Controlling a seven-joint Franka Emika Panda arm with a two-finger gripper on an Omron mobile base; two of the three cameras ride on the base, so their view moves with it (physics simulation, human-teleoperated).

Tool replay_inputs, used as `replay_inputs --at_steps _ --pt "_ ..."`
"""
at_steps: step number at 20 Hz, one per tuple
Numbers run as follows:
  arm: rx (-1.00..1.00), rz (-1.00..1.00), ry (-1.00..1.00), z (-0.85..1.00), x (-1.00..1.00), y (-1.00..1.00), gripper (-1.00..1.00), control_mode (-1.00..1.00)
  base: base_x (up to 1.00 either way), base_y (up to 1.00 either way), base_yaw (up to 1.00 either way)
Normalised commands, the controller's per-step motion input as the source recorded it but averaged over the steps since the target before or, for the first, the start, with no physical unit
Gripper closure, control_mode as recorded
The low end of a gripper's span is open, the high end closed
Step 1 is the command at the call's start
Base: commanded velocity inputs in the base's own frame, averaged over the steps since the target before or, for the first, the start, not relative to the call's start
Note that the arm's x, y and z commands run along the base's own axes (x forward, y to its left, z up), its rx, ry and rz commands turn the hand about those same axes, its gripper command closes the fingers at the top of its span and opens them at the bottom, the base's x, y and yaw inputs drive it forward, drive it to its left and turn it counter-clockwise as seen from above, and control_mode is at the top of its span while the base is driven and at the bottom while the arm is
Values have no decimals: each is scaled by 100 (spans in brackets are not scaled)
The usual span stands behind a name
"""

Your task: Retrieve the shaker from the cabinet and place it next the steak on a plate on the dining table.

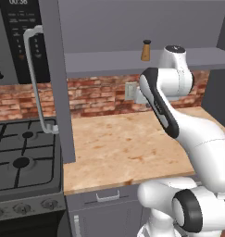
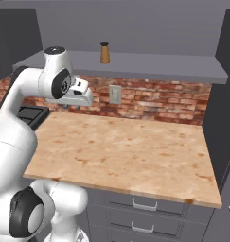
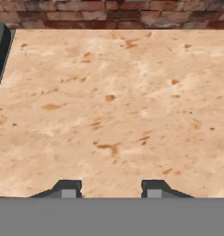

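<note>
The shaker is standing upright on the cabinet shelf, above the gripper; its fingers are standing apart over the counter, gripping nothing.

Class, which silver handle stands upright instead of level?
The long curved bar handle on the open cabinet door; the short drawer handles under the counter lie level.

Red brick backsplash, mottled tan counter, black stove, grey drawers.
</note>
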Motion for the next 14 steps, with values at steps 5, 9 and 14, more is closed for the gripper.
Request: replay_inputs --at_steps 5,9,14 --pt "0 0 -13 4 -45 0 -100 -100 0 0 0" --pt "0 0 -44 18 -80 -1 -100 -100 0 0 0" --pt "0 0 -48 58 -55 -2 -100 -100 0 0 0"
